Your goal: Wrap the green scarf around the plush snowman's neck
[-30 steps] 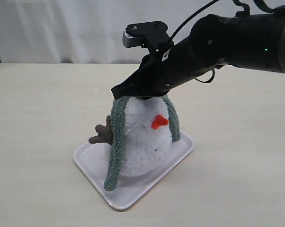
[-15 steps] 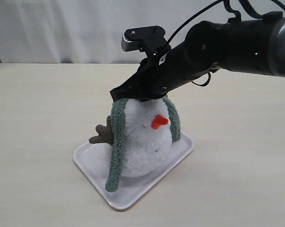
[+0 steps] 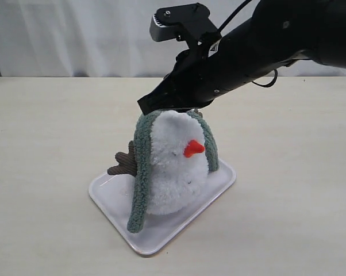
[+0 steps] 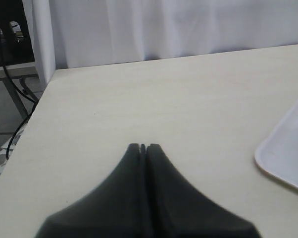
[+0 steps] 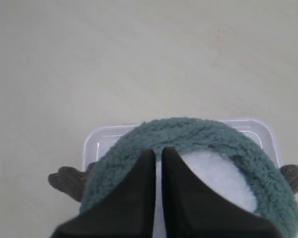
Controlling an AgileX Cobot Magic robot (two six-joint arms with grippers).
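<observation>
The fuzzy sage-green fleece scarf (image 3: 139, 172) arches over the head of the fluffy white plush snowman (image 3: 173, 167), which stands mid-tray on a white rectangular tray (image 3: 161, 241). The right gripper (image 3: 145, 107), pressed together and empty, hovers just above. Best to work the loop down behind into the neck crease, which the fluff hides, then cross both hanging ends under the orange nose (image 3: 193, 148).

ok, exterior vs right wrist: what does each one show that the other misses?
Exterior only: the plush snowman's orange nose and the green scarf's ends hanging down both sides. Right wrist only: both twig arms clearly. Both: the right gripper above the scarf, scarf draped over the head, snowman on the tray.
</observation>
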